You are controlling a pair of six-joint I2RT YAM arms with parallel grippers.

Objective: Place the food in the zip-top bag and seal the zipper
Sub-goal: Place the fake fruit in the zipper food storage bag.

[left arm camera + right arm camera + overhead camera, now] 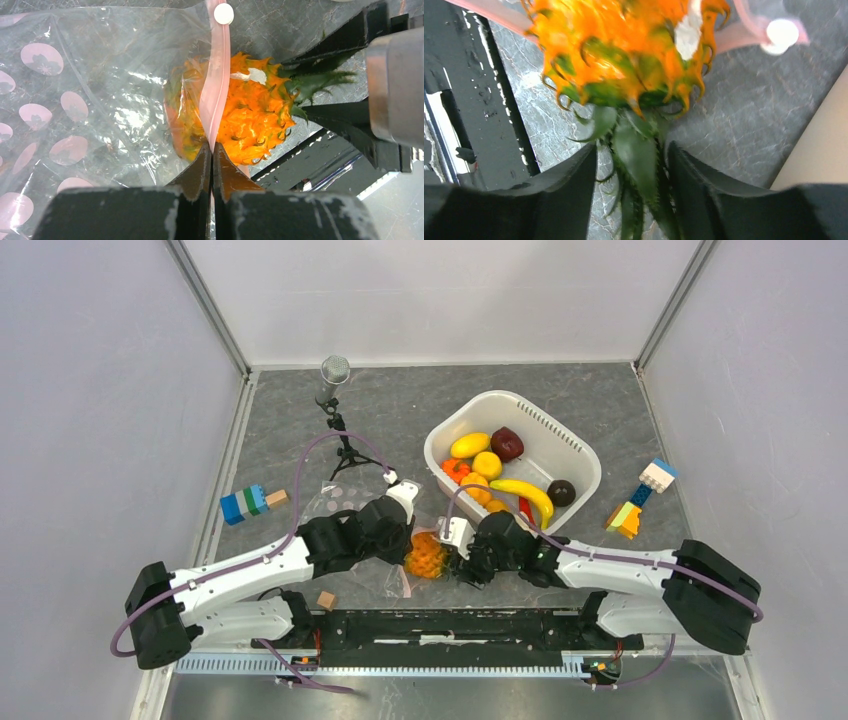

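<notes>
**Toy pineapple [427, 558] at the bag's mouth**

Top view: the toy pineapple lies on the counter [400, 405] at the zip-top bag [345, 502] mouth, between both claws. Other food [490, 465] sits in the white tub [575, 445].

Left wrist: the left claw [212, 150] is pressed together on the zipper [217, 75], which crosses over the pineapple.

Right wrist: the right claw [631, 150] stands spread either side of the green leafy top [636, 145].

The top camera is looking down over the whole table [400, 410] from its near edge. Both wrist cameras are pointing, very close, at one orange pineapple [250, 125], apparently from opposite sides; it is filling the right view's top.
</notes>
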